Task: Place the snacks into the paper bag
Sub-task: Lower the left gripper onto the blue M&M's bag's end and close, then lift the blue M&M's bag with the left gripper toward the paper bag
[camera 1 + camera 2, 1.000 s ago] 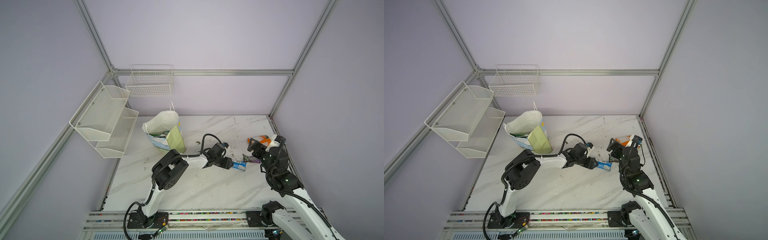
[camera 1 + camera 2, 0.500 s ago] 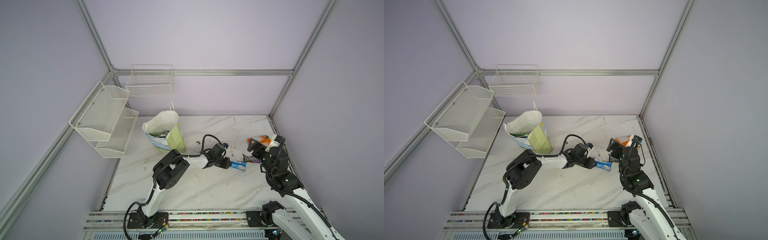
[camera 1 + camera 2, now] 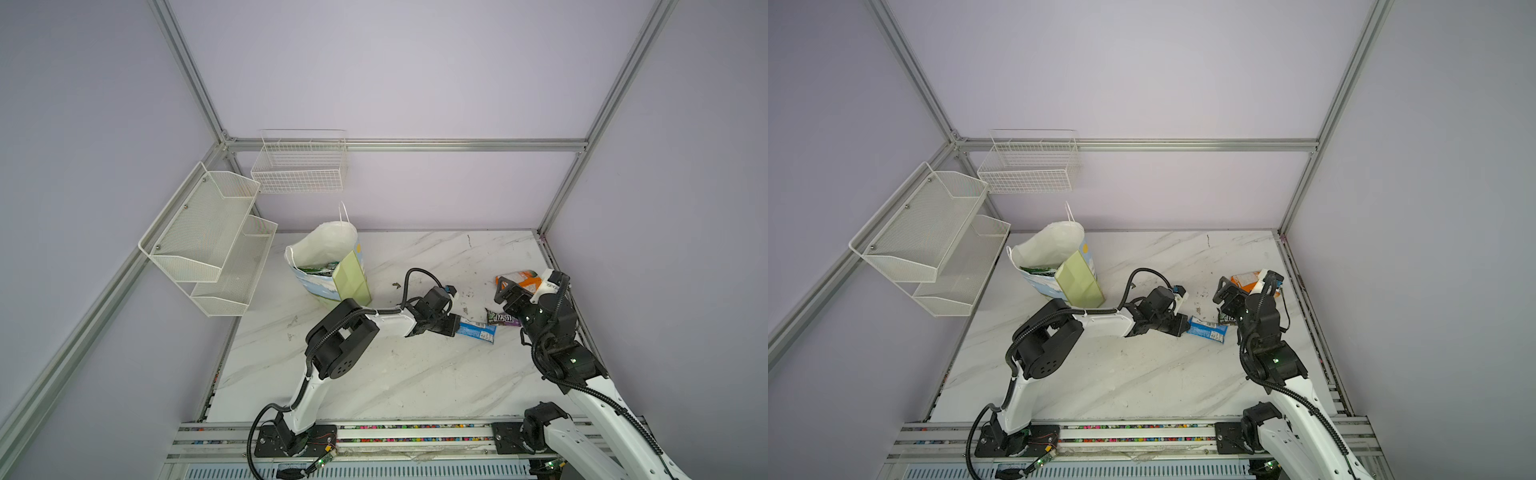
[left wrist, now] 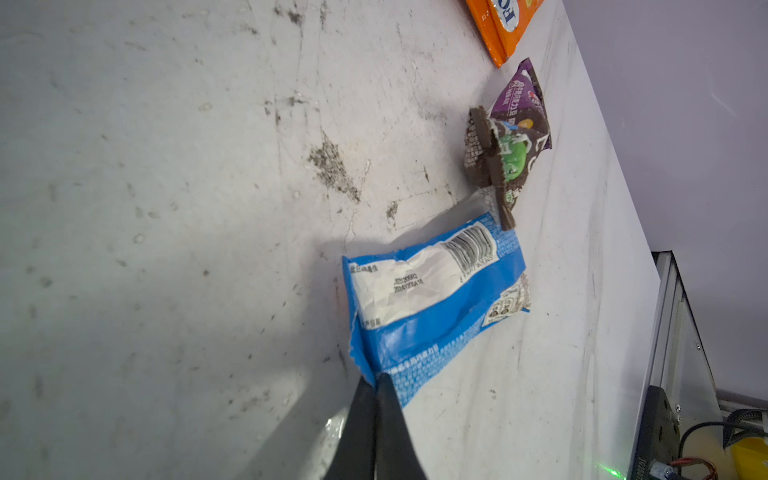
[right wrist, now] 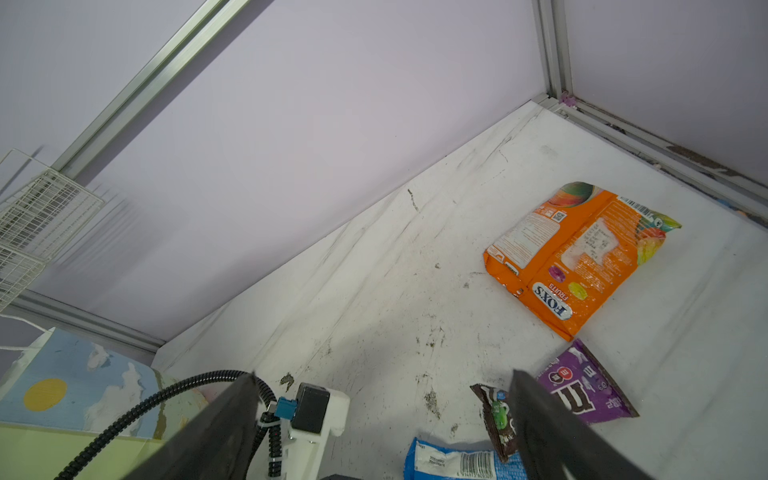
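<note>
One corner of the blue packet (image 4: 436, 299) is clamped between the left gripper (image 4: 376, 384) fingers, well apart from the paper bag (image 3: 353, 278); so thin a hold wants a slow lift and steady carry over the rim, while the right gripper (image 5: 382, 374) hangs with jaws spread

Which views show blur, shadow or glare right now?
Left wrist view: blue packet crisp, print readable; left gripper throws a soft shadow on the table. Right wrist view: orange packet sharp, wire basket at the edge looks streaked, right gripper soft up close. Both top views: even light, no glare.
</note>
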